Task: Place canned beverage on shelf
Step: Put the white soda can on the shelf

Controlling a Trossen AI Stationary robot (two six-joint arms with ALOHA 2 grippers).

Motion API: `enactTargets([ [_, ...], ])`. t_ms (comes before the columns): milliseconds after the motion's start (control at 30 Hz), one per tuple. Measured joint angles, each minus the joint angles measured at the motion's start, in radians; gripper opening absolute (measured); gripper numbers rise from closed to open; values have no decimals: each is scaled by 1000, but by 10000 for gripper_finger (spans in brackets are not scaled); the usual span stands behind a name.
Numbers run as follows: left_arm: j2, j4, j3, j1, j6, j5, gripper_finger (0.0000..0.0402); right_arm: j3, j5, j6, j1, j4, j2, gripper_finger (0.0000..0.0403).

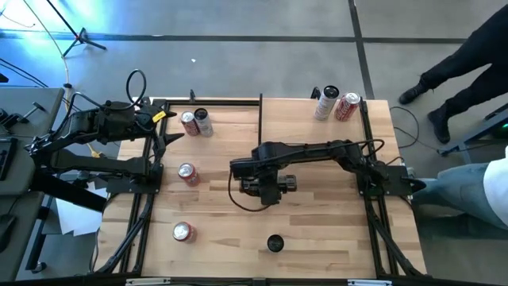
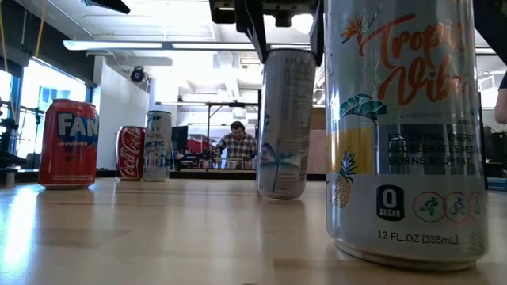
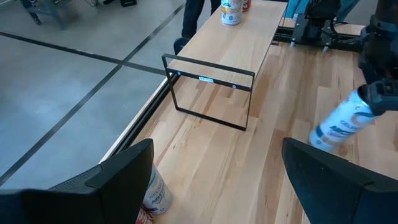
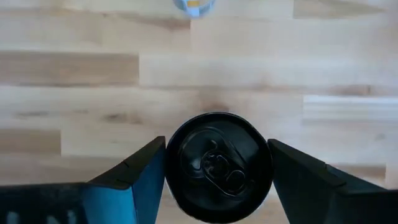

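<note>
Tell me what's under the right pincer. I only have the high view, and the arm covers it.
Observer: A slim can with a black top. The right pincer has a finger against each side of it.
Operator: What does its label look like?
Observer: In the low view it is pale, with a blue palm print.
Operator: Is the shelf raised, or is it lying flat?
Observer: It is raised. The left wrist view shows its board standing on thin black posts.
</note>
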Motion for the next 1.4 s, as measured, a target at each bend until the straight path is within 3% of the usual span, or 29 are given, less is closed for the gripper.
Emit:
enactTargets([
  [533, 0, 0, 0, 0, 0, 0, 335, 0, -15, 115, 0, 4, 3, 249],
  [1233, 0, 0, 0, 0, 0, 0, 335, 2, 87, 237, 0, -1, 2, 250],
  [1400, 0, 0, 0, 0, 0, 0, 335, 2, 86, 384, 0, 9, 2, 250],
])
